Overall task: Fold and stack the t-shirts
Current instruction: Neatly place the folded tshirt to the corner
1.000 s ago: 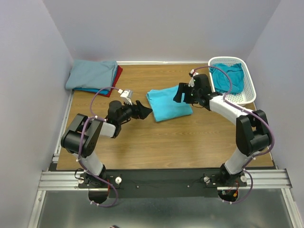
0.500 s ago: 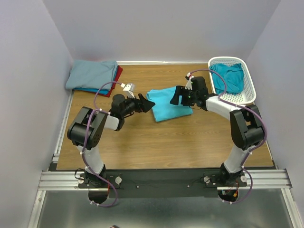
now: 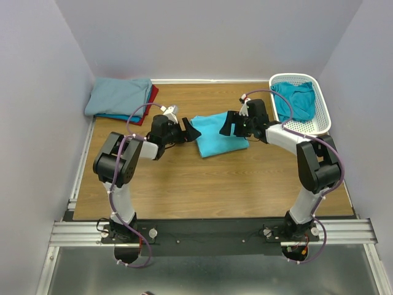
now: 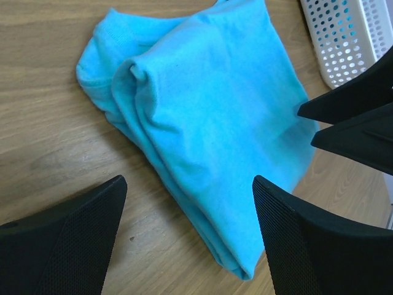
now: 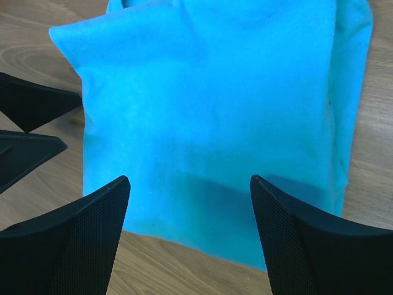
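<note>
Between the two pincers, folded turquoise tee (image 3: pixel 216 137) lies flat on table (image 3: pixel 202 184). Left gripper (image 3: pixel 193 132) spread wide, just beside its left edge. Right gripper (image 3: pixel 228 125) spread wide, over its right part. Basket (image 3: pixel 324 114) with teal tee (image 3: pixel 296 101) beyond right gripper; stack (image 3: pixel 120 98) well beyond left.

From above, my right end effector (image 3: pixel 227 125) covers the upper right corner of the turquoise t-shirt (image 3: pixel 212 136). Under the grey-blue tee (image 3: pixel 120 95) I get only slivers of the red tee (image 3: pixel 153 96) and blue tee (image 3: pixel 115 116). The left wrist view cuts the basket (image 4: pixel 344 37) off at its corner, and the right wrist view crops the shirt's far edge.
</note>
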Motion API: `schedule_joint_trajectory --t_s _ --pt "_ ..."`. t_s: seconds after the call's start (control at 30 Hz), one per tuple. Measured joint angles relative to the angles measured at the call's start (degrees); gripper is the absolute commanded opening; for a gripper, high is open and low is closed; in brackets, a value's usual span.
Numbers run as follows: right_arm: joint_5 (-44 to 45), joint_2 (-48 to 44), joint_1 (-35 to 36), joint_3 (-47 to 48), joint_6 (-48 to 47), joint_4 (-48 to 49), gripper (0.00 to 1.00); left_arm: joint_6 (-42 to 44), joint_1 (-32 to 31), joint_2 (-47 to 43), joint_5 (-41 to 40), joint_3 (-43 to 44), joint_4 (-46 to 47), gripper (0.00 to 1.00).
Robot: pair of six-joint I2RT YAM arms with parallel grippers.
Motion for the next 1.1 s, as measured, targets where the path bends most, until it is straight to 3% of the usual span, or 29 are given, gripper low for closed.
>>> schedule_joint_trajectory --t_s 0.57,1.1 --pt "0.0 0.57 0.0 0.02 0.07 0.04 0.86 -4.09 -2.03 5.4 -0.46 6.16 -2.6 0.91" --pt "0.04 5.07 -0.02 0.0 2.45 1.03 0.85 -8.79 -9.4 9.25 -2.47 11.02 -2.19 0.91"
